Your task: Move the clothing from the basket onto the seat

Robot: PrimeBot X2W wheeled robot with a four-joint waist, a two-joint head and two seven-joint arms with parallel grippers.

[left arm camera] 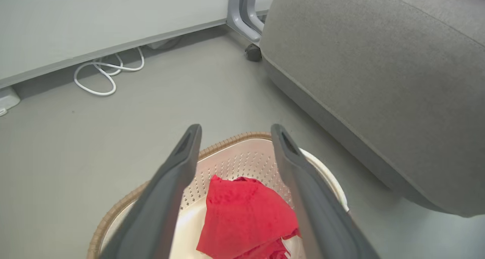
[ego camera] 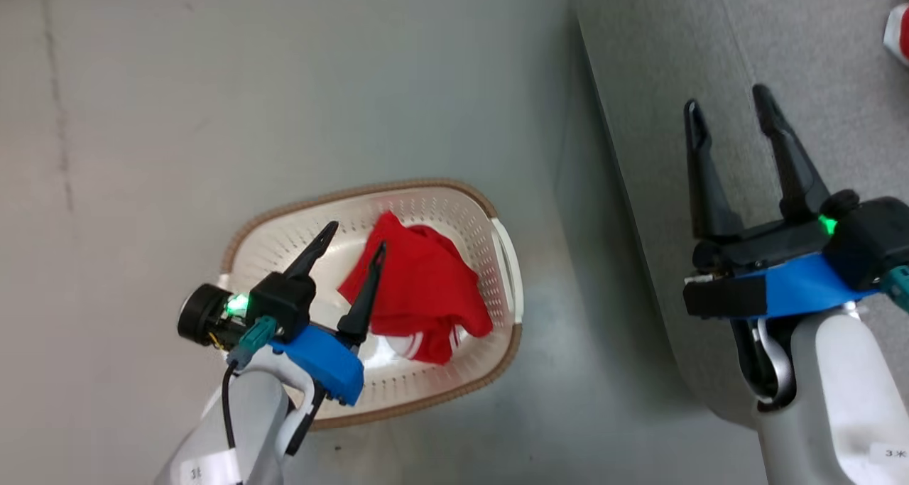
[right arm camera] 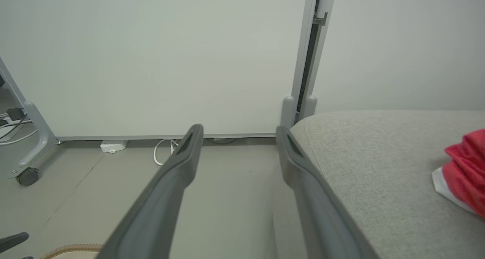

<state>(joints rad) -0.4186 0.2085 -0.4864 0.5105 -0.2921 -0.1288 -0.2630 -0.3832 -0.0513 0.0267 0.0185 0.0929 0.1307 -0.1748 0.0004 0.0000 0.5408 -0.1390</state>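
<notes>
Left gripper (ego camera: 358, 233): fingers spread apart, nothing held. It hangs over the basket (ego camera: 426, 187), which stands on the floor. One red garment (ego camera: 419, 286) lies crumpled in the basket, below the fingertips and towards the right-hand finger; white striped trim shows at the end nearest the wrist. In the head view that finger crosses the garment's edge. Whether it touches the fabric cannot be told.

Right gripper (ego camera: 726, 97): fingers spread apart, empty, held over the seat (ego camera: 710, 45) near its rounded edge. A second red garment (right arm camera: 468, 168) with a white panel rests on the seat, well off to the right of this gripper.

Surface: the floor (ego camera: 284, 80) is smooth, plain grey and slightly glossy, with a faint dark seam (ego camera: 60, 116) to the left of the left gripper. The seat is grey woven fabric with a stitched seam line, and its side drops to the floor just beside the basket.

Room: ahead of both grippers stands a pale partition panel (right arm camera: 151, 62) in a grey frame (right arm camera: 310, 62) with a castor foot (right arm camera: 28, 175). A white cable (left arm camera: 102, 73) lies looped on the floor along its base.
</notes>
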